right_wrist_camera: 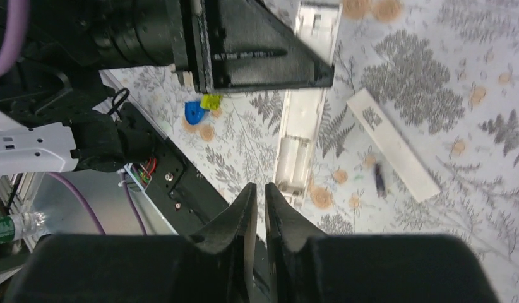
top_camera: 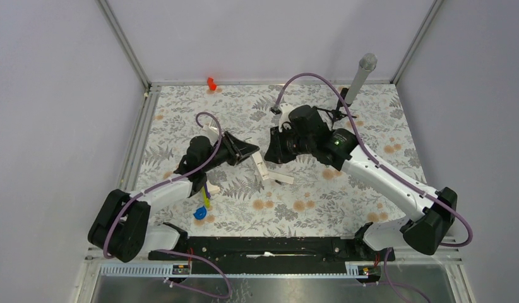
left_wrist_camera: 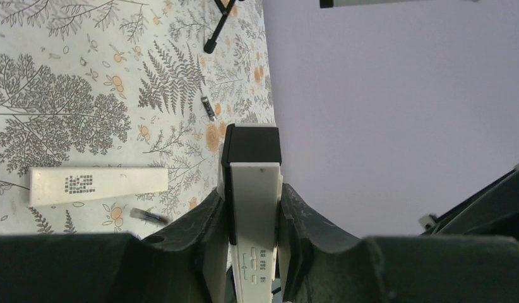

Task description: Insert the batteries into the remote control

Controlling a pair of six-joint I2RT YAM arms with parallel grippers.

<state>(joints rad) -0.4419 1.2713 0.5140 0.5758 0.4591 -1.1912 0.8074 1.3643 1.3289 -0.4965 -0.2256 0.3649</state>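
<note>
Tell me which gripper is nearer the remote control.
Left. The left gripper clamps the remote control between its fingers; the right gripper hovers just beside it.

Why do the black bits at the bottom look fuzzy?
Left wrist view: the left gripper sits too close to the lens, though the remote control looks sharp. Right wrist view: same for the right gripper. Top view: evenly lit, no glare.

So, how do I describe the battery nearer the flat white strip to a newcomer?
In the left wrist view, on the floral table, find the flat white strip printed with a dot code. The battery is the tiny dark cylinder beside that strip's long edge; the other battery lies alone, well away from it.
</note>
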